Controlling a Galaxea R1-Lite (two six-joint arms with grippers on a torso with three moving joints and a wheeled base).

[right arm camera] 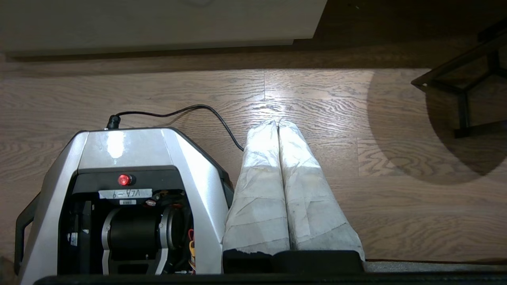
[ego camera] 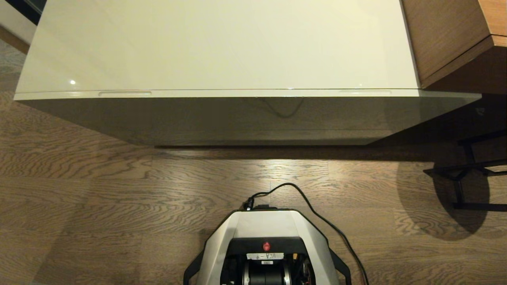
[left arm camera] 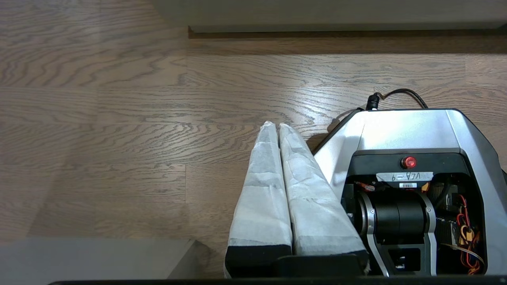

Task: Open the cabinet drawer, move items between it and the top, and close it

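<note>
- Head view: the cabinet top (ego camera: 222,43), glossy cream-white, fills the upper frame; the drawer (ego camera: 245,94) beneath its front edge is pushed in, its two slim slots at left and right. The robot base (ego camera: 266,245) stands on the wooden floor (ego camera: 99,206) before it; brown wooden furniture (ego camera: 447,35) adjoins on the right
- Left wrist view: left claw (left arm camera: 277,128) pressed together, holding nothing, beside the base over the floor
- Right wrist view: right claw (right arm camera: 276,126) likewise pressed together and empty, near a black cable (right arm camera: 186,111)
</note>
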